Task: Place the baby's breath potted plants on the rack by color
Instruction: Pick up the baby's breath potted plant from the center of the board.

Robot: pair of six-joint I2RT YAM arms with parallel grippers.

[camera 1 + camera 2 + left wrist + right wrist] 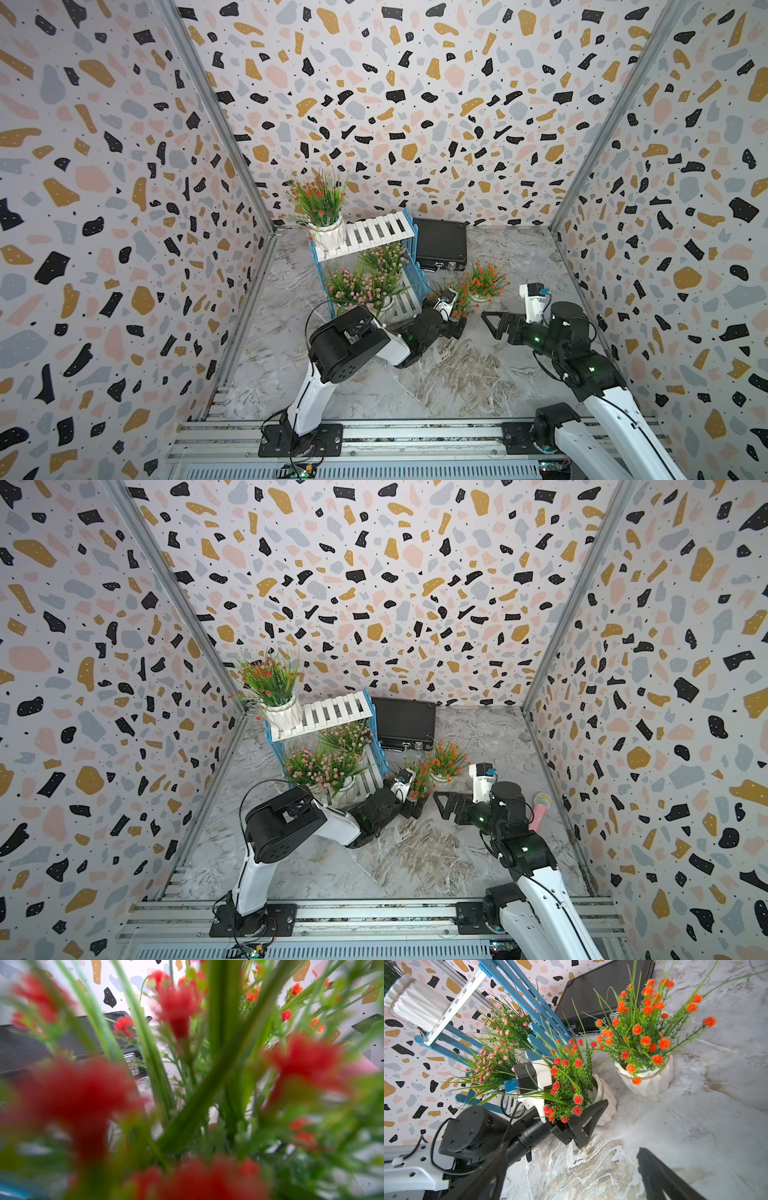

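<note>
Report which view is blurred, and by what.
Left wrist view: the red-flowered plant sits against the lens, blossoms smeared out of focus, while the black briefcase behind is a bit sharper. Right wrist view: crisp on the orange-flowered plant. Both top views: evenly lit, no glare.

Three orange-red potted plants [320, 199], at least two pink potted plants [357, 286], one rack [374, 232], one black case [440, 243], one pink microphone [542, 808], two claws: left claw [454, 323], right claw [496, 324].
</note>
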